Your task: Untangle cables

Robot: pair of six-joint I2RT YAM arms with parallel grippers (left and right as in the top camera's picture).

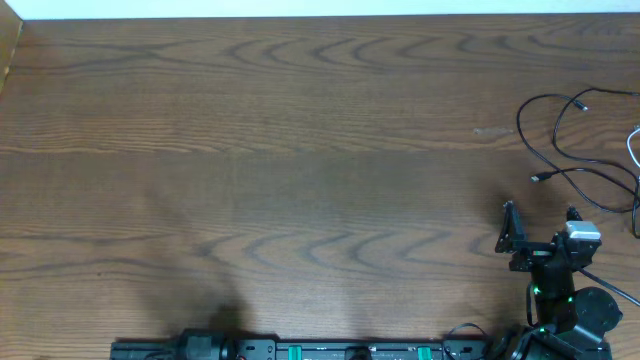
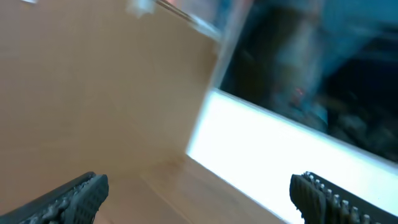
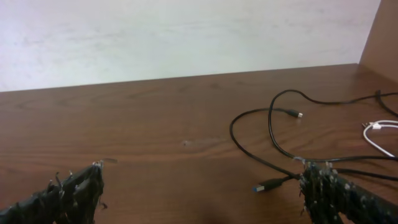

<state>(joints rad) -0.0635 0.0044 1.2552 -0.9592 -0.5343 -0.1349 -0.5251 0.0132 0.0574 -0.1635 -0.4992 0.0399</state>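
Black cables [image 1: 560, 150] lie in loose overlapping loops at the table's far right, with a white cable [image 1: 634, 140] at the very edge. In the right wrist view the black cables [image 3: 273, 130] loop ahead to the right. One ends in a blue-tipped USB plug [image 3: 264, 185] and one in a small plug [image 3: 297, 114]. The white cable [image 3: 376, 134] lies further right. My right gripper [image 1: 540, 215] is open and empty, just in front of the cables, and its right finger is next to the USB plug [image 3: 202, 199]. My left gripper [image 2: 199, 199] is open, empty, and shows only in its own blurred view.
The wooden table [image 1: 300, 150] stretches left of the cables. The arm bases and a rail [image 1: 300, 350] run along the front edge. The left wrist view shows a tan surface [image 2: 93, 93] and a bright white panel [image 2: 267, 149], both blurred.
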